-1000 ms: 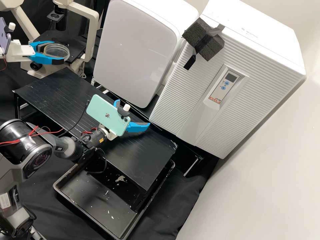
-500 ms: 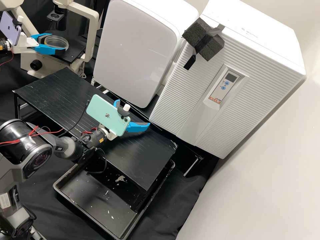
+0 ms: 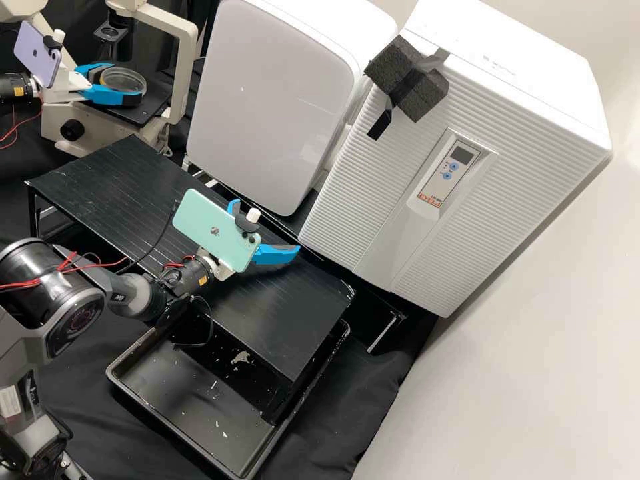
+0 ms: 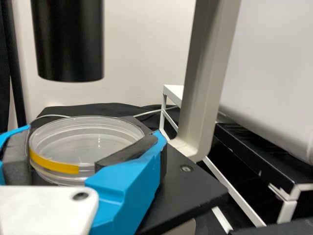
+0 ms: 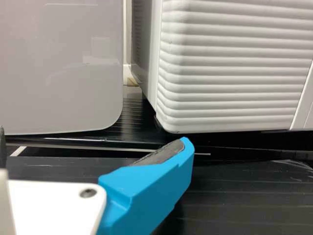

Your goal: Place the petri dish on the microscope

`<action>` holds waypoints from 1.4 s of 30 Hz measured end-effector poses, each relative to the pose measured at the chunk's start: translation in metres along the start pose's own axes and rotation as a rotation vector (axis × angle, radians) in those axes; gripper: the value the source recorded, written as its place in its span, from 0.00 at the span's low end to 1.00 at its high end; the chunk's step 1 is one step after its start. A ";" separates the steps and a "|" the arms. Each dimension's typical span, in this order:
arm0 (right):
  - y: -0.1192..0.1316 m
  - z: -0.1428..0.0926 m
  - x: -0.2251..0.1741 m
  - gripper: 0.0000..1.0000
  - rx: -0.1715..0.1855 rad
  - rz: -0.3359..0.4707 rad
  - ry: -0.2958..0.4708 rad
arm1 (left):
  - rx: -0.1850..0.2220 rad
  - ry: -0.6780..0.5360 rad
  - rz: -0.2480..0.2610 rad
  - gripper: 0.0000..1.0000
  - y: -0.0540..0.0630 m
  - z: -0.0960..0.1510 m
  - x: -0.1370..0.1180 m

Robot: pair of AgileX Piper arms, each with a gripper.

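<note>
At the high view's upper left, my left gripper (image 3: pixel 122 84) is shut on the clear petri dish (image 3: pixel 124 79), over the black stage (image 3: pixel 149 110) of the beige microscope (image 3: pixel 183 73). In the left wrist view the fingers of the left gripper (image 4: pixel 87 144) clasp opposite sides of the dish (image 4: pixel 93 132), which has yellow tape on its rim. The black stage (image 4: pixel 198 188) lies beneath; whether they touch, I cannot tell. My right gripper (image 3: pixel 267 228) stands open above the black rack, empty; the right wrist view shows the right gripper (image 5: pixel 94 142) with its fingers wide apart.
A black cylinder (image 4: pixel 68 41) hangs above the dish, and the microscope's upright arm (image 4: pixel 208 73) rises beside the stage. White cabinets (image 3: pixel 280 100) stand behind the black rack (image 3: pixel 120 173). A black tray (image 3: pixel 193 393) sits at the rack's near side.
My left gripper and the dish have shifted up in the high view, then rightward, farther over the stage. The right gripper has kept still.
</note>
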 end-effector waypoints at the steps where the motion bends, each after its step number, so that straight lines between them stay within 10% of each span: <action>1: 0.000 0.000 0.000 1.00 0.000 0.000 0.000 | 0.001 0.002 0.000 0.00 0.001 0.000 0.001; 7: 0.000 0.000 0.000 1.00 0.000 0.000 0.000 | 0.008 0.005 -0.002 0.00 -0.001 -0.002 0.004; 8: 0.000 0.000 0.000 1.00 0.000 0.000 0.000 | 0.020 0.006 -0.004 1.00 -0.002 -0.002 0.004; 42: 0.000 0.000 0.000 1.00 0.000 0.000 0.000 | 0.001 0.016 0.021 1.00 -0.010 -0.005 -0.018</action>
